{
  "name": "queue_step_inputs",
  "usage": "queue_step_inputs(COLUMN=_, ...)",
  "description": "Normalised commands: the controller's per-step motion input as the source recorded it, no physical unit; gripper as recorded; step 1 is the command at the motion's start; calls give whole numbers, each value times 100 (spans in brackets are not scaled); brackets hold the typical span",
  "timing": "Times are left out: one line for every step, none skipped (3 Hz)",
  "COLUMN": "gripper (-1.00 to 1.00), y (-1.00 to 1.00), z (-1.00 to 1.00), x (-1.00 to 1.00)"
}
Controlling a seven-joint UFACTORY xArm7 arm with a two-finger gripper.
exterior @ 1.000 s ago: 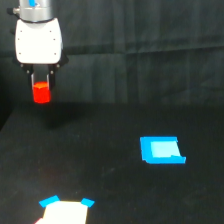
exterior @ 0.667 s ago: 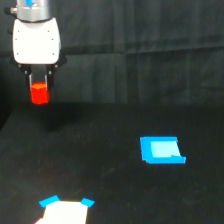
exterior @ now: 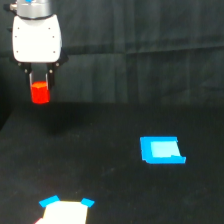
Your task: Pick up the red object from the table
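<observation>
You see the pincer (exterior: 40, 89) clenched on the red block (exterior: 40, 93), which sits between its 2 fingers and pokes out below their tips, lifted clear of the black worktop (exterior: 110, 190). A flat blue rectangle (exterior: 161, 150) lies on the worktop well below the pincer and far toward the exterior view's right. Far beneath the pincer, at the frame's bottom edge, you have a pale patch with 2 blue corners (exterior: 65, 210).
</observation>
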Motion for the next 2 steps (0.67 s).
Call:
queue_step_inputs(gripper=-86, y=-68, z=70, x=5)
queue_step_inputs(gripper=-100, y=-57, z=50, x=44)
